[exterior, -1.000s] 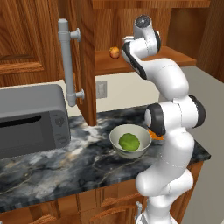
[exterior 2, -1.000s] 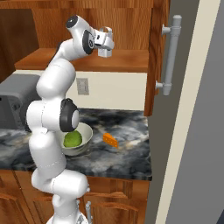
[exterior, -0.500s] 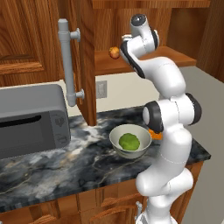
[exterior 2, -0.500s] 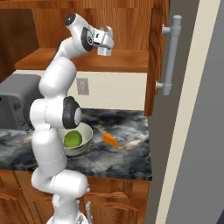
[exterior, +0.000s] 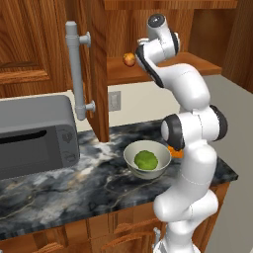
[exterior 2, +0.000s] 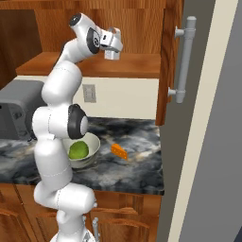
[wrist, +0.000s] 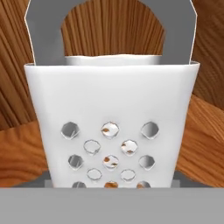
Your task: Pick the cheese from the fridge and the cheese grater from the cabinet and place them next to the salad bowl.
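Writing: we read none on the cheese grater (wrist: 111, 131).
Grater: on cabinet (exterior 2: 142, 28) shelf, close before our gripper (exterior 2: 112, 49).
Grip: we cannot tell.
Cheese (exterior 2: 119, 151): right of salad bowl (exterior 2: 92, 144).

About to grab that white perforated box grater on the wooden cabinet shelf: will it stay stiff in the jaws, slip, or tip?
The white perforated box grater looks rigid, so it should hold its shape. Its faces look smooth and taper downward, so it may slide in the gripper. It is taller than its base, so a sideways nudge on the wooden shelf might tip it.
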Available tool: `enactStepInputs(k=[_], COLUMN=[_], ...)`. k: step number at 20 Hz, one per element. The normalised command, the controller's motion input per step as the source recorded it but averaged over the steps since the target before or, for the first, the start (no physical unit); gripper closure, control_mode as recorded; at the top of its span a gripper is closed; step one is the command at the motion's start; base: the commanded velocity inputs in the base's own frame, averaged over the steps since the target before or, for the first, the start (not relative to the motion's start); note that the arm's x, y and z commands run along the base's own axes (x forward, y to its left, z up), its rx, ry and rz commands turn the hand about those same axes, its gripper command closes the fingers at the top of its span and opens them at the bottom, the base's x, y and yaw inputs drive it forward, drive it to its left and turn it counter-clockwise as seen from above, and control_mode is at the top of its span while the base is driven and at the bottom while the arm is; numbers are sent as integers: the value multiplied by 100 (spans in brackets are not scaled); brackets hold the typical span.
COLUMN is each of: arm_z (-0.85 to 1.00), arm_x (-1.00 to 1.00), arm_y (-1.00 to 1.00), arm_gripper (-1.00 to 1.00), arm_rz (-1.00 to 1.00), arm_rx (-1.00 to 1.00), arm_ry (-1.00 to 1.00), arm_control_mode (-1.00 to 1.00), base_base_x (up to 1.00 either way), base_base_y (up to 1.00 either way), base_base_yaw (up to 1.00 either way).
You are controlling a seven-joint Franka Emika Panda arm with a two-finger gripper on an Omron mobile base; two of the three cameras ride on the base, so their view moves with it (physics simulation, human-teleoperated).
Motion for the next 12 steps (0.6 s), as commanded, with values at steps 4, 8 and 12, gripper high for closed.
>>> enactStepInputs(k=[4, 8, 12], arm_z=[0, 0, 0], arm_x=[-59, -96, -92], arm_y=[-2, -13, -4], arm_gripper=[100, 100, 100], arm_rz=[0, 0, 0], arm_rx=[1, 3, 3], arm_ry=[-2, -8, -14], arm_control_mode=[-100, -100, -100], base_base_x=[0, 0, 0], base_base_y=[0, 0, 0], base_base_yaw=[0, 0, 0])
